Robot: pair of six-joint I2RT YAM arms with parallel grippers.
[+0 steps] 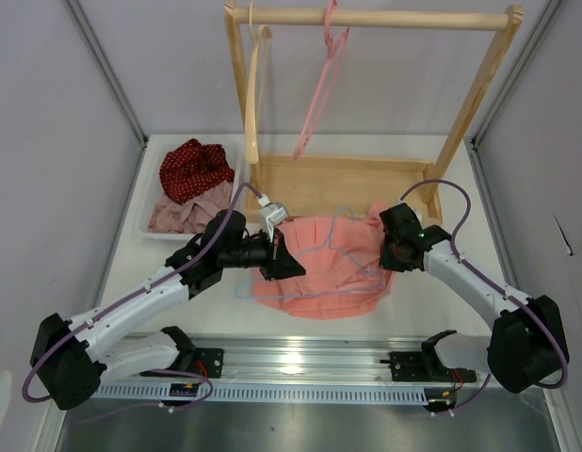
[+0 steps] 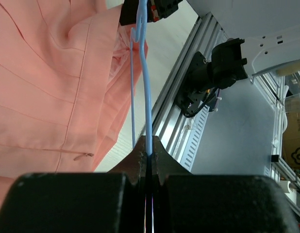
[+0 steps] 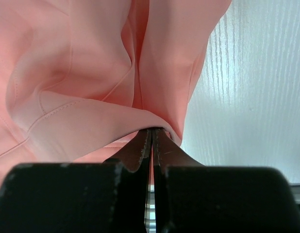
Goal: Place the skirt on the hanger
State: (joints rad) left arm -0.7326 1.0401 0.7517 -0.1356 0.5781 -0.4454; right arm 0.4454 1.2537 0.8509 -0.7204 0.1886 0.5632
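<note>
The salmon-pink skirt [image 1: 319,278] lies spread on the table in front of the wooden rack. The thin pale blue hanger [image 1: 340,247] is held up above it, with part of the frame passing off the skirt's left edge. My left gripper [image 1: 289,264] is at the skirt's left edge and is shut on the hanger wire [image 2: 146,97], which runs straight out from my jaws beside the skirt [image 2: 43,97]. My right gripper [image 1: 390,256] is at the skirt's right edge and is shut on a fold of the skirt [image 3: 82,73].
A wooden rack [image 1: 366,19] stands behind, holding a pink hanger [image 1: 319,94] and a wooden hanger [image 1: 251,94]. A white tray [image 1: 152,224] at back left holds a red dotted cloth [image 1: 192,169] and a mauve cloth [image 1: 187,215]. An aluminium rail [image 1: 291,358] runs along the near edge.
</note>
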